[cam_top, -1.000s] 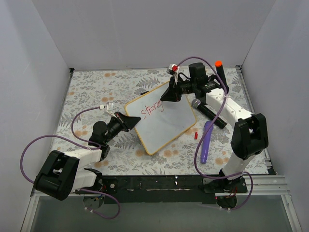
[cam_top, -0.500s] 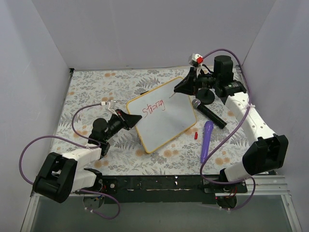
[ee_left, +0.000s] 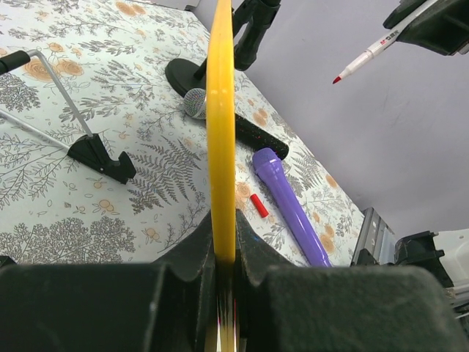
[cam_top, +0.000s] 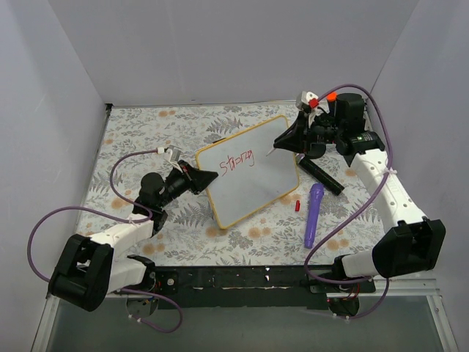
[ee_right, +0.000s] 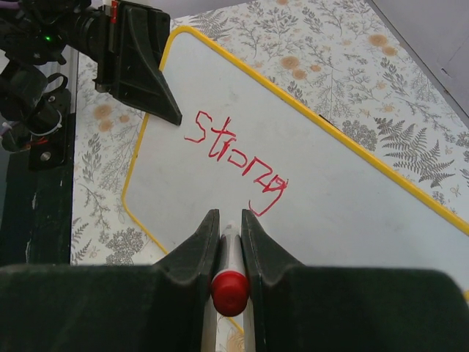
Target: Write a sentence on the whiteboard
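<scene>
Your left gripper [ee_left: 223, 249] is clamping the near-left edge of the glossy white, yellow-framed whiteboard [cam_top: 253, 187], holding it tilted at the middle of the floral-patterned table [cam_top: 139, 132]. Your right gripper [ee_right: 226, 220] is pinching a red-capped white marker [ee_right: 229, 282] just off the right part of the board's face. The red handwritten sentence [ee_right: 236, 165] is reading "Strong".

Yellow-framed white whiteboard [cam_top: 253, 187], red sentence [cam_top: 237, 160], red-ended marker [ee_right: 229, 284], purple microphone [cam_top: 313, 214], grey fern-patterned tablecloth [cam_top: 132, 132]

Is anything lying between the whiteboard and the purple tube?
Yes, a small red cap lies alone between the whiteboard and the purple tube. The top view shows it best, and the left wrist view shows it too.
</scene>
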You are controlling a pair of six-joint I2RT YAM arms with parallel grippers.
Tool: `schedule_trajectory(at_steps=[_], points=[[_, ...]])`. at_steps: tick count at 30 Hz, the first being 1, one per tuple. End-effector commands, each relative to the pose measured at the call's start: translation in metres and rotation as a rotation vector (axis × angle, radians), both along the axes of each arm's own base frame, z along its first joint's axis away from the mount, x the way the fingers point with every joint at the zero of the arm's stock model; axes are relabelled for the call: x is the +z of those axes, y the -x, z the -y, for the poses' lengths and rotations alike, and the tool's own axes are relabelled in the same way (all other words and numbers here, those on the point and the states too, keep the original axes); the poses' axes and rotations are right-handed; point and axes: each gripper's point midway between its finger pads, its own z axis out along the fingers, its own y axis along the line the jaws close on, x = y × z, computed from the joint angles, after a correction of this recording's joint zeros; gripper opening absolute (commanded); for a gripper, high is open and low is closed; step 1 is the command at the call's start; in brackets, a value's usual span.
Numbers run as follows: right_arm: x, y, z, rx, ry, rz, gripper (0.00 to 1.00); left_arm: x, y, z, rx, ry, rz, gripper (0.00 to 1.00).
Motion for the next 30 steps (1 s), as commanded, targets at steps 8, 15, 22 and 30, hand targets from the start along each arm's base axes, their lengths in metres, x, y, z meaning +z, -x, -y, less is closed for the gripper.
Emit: schedule_trajectory(at_steps=[8,15,22,30], points=[[-0.005,0.029,0.023,0.045,-0.002,0.059,0.01,0.014,0.005,-0.006,0.022,-0.05,0.082,0.0],[-0.01,0.028,0.027,0.043,-0.016,0.035,0.01,0.019,0.014,-0.003,-0.013,0.004,0.066,0.0],[-0.013,0.029,0.025,0.059,-0.032,0.014,0.01,0.013,0.015,-0.002,-0.015,0.017,0.025,0.0],[-0.013,0.026,0.022,0.057,-0.057,-0.004,0.01,0.012,0.017,0.0,-0.032,0.038,0.007,0.0]])
